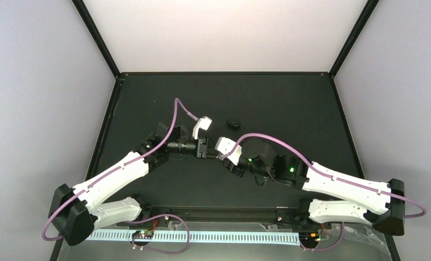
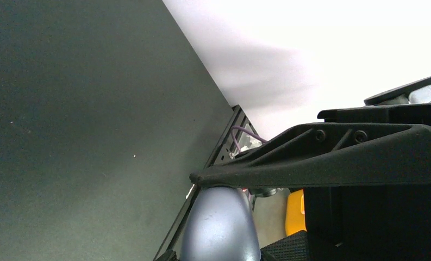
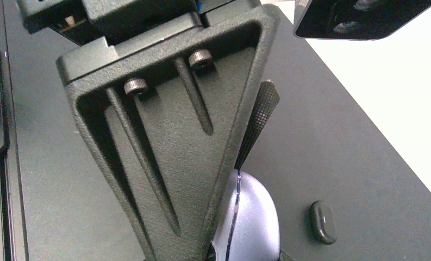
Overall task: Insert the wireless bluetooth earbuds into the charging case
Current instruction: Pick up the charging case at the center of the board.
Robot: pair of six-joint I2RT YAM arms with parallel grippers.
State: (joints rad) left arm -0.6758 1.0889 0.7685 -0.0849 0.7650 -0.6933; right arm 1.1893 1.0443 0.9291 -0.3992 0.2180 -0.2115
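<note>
Nearest, both arms meeting tip to tip over the charging case [image 3: 252, 220]. Right gripper [image 3: 230, 182] half-spread, clamping that smooth lavender pebble, seam running straight out along the fingers. Left gripper [image 1: 204, 147] opposite, equally close: one matte black finger on the rounded top, clamped or not impossible to tell. Earbuds nowhere visible. Beyond, just beside, a small black oval [image 3: 323, 222] on the dark table [image 1: 289, 98].

A small black oval object [image 1: 233, 123] lies flat on the dark counter [image 1: 289, 103], near its middle. A white perforated strip [image 1: 229, 237] runs along the near edge.
</note>
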